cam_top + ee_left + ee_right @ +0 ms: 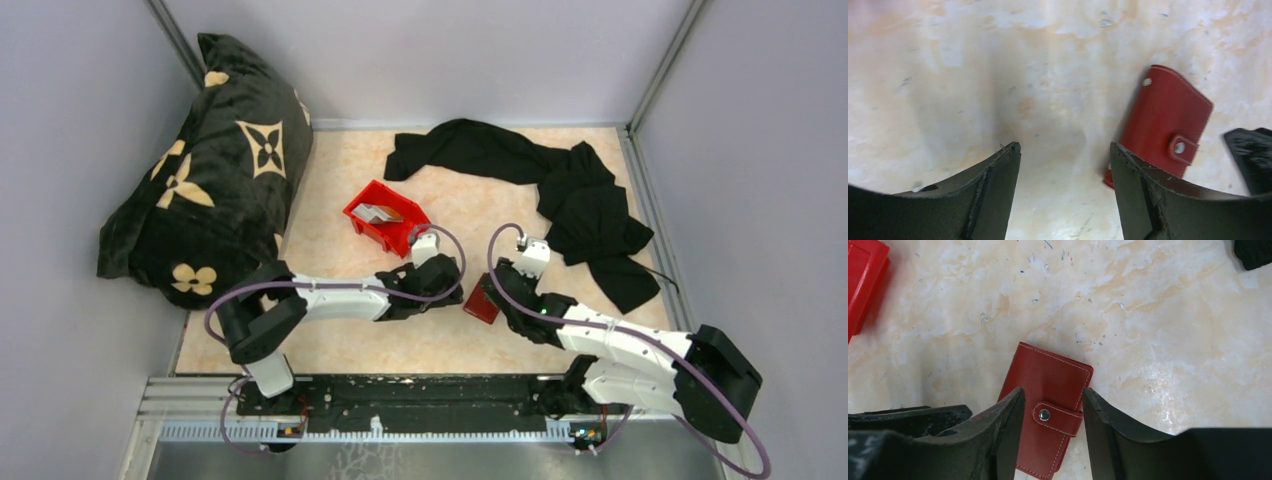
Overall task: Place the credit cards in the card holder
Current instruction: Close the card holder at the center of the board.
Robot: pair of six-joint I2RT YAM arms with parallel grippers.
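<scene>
Card holder (pixel 482 303) lies flat on the table (pixel 330 250), closed, strap fastened w/ the snap (pixel 1045 414) done up. Top view: it's btwn the two arms, just at 3 o'clock of the L gripper (pixel 455 290) and right at 9 o'clock of the R gripper (pixel 498 292).

L gripper: fingers wide apart, nothing btwn them but bare table. In its wrist view the holder sits off at 2 o'clock, beside the one finger; can't tell if they touch.

R gripper: fingers also spread, hanging over the holder w/ the strap showing in the gap. One finger hides the holder's long edge, so it isn't a pinch. No grip as far as the pics show.

Cards (pixel 378 211): pale stack in the red bin (pixel 372 230), approx 11 o'clock from the holder and well apart from it. Neither gripper has one.

Progress, my read: holder is shut, so can't see if any cards are already inside. Some cards are in the bin, so those at least are left to do. To go: undo snap, open holder, fetch cards, slide them into the pockets. Not finished, prob. early.

Black cloth (pixel 560 190) at 1 o'clock and pillow (pixel 210 170) at 10 o'clock are off to the sides.
</scene>
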